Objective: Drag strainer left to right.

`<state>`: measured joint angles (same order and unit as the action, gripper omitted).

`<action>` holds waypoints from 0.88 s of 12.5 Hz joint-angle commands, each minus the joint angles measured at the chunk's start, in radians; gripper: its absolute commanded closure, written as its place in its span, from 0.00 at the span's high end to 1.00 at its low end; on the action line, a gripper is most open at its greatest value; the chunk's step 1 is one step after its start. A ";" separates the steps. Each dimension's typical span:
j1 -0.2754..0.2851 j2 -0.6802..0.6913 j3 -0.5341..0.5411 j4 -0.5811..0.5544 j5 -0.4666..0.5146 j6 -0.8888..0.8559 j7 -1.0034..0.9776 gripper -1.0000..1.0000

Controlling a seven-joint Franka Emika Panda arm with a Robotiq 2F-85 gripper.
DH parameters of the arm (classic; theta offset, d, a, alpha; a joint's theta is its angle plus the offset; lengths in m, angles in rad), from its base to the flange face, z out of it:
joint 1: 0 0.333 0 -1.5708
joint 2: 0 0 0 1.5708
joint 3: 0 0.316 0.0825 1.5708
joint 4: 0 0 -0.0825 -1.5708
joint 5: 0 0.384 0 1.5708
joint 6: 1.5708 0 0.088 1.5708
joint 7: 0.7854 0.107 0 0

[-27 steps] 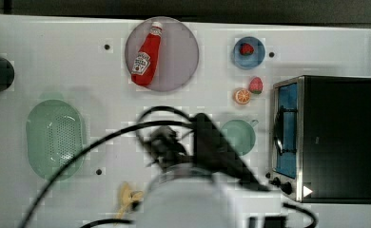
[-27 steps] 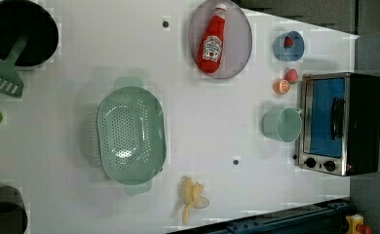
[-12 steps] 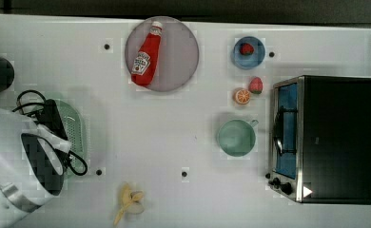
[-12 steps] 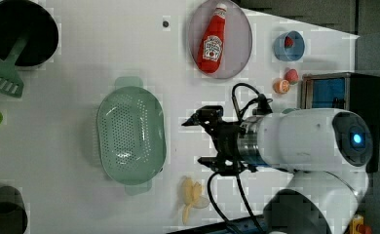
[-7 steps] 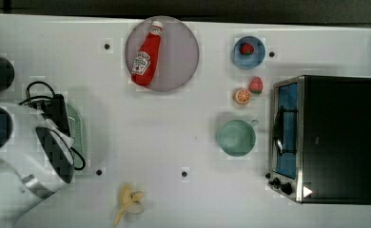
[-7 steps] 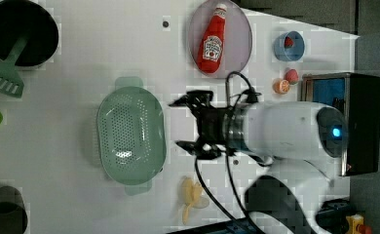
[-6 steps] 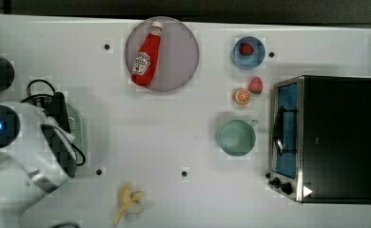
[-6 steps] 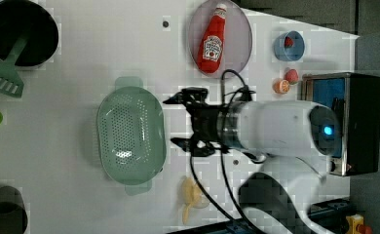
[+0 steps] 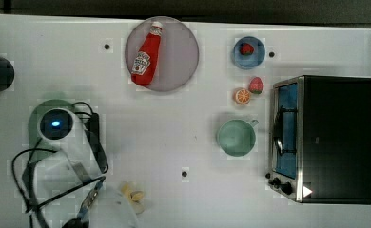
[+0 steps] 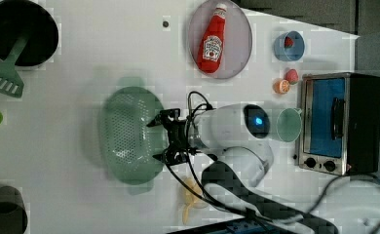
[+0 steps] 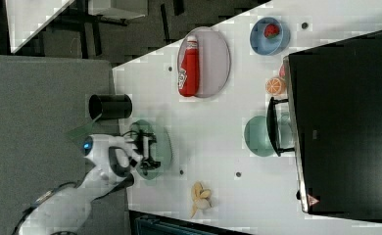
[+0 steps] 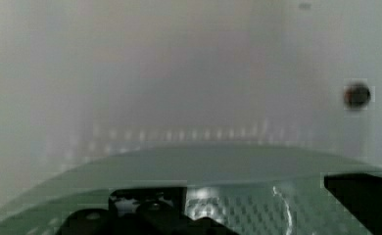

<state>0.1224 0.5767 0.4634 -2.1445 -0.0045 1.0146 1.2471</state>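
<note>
We see the strainer as pale green plastic, its bowl pricked all over with small holes; in the wrist view its rim looks smooth and faintly shiny. The table is a white, smooth, matt surface. We take the ketchup bottle for glossy red plastic, lying on a dull grey plate. The toaster oven has a brushed metal frame and a dark glass door. The cup is smooth mint-green plastic. The arm's shell is glossy white.

White table, grey floor, dark surround
</note>
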 commanded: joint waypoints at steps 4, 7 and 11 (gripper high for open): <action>0.209 -0.020 -0.164 0.033 -0.007 0.046 0.071 1.00; 0.247 -0.019 -0.231 0.031 -0.006 0.044 0.082 1.00; 0.226 -0.024 -0.269 0.025 -0.006 0.040 0.078 1.00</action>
<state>0.3721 0.5547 0.2266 -2.1211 0.0027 1.0771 1.2979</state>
